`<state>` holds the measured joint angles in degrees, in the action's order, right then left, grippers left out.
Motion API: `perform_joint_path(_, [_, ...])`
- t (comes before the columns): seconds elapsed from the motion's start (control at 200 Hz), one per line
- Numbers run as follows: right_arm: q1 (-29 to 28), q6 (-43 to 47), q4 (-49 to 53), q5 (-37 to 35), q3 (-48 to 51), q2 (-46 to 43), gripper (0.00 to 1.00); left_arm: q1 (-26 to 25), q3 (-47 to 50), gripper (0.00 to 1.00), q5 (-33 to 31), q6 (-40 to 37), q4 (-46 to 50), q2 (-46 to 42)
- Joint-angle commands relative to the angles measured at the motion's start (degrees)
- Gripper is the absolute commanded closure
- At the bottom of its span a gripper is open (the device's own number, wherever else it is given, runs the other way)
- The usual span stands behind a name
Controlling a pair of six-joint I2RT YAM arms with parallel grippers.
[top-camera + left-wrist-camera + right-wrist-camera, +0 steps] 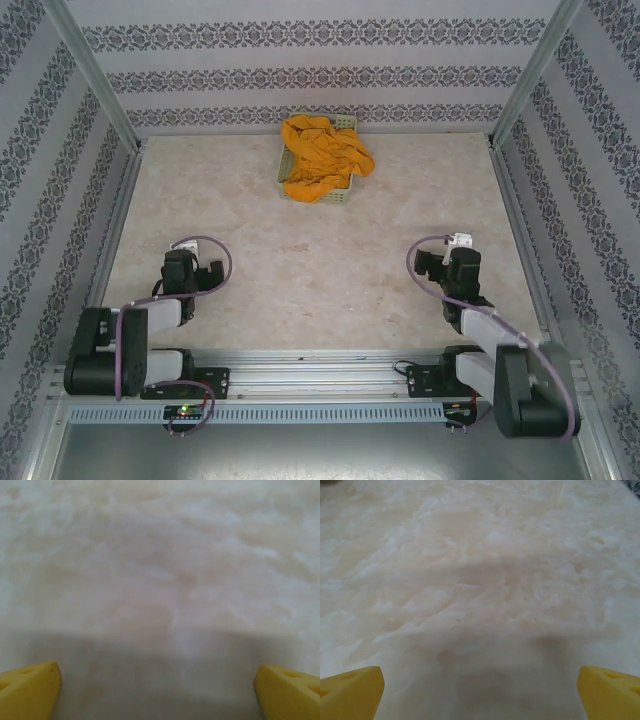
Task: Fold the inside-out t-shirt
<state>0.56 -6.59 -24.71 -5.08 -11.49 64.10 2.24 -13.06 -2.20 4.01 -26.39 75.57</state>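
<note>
My left hand (157, 682) and right hand (480, 682) hung wide, empty, since the shirt (322, 155) lay bunched in a basket (340, 197) well ahead.

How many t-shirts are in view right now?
1: the t-shirt lies bunched in the basket at the far middle of the table. Another could be hidden under it.

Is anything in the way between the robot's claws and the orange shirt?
No. The table between the left claw, the right claw and the t-shirt is bare. The t-shirt is bunched in a basket at the far side, so only the basket's low walls surround it.
</note>
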Motion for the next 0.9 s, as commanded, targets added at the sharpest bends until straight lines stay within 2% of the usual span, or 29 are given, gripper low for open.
perform_joint_path(0.0, [-2.5, 5.0, -28.3, -0.9, -10.0, 22.8, 0.02, -4.3, -8.1, 0.0, -2.3, -5.1, -29.4, 15.3])
perform_joint_path(0.894, [-2.9, 5.2, -28.6, -1.7, -9.9, 22.9, 0.02, -4.3, -8.2, 0.0, -2.2, -5.1, -29.5, 15.3])
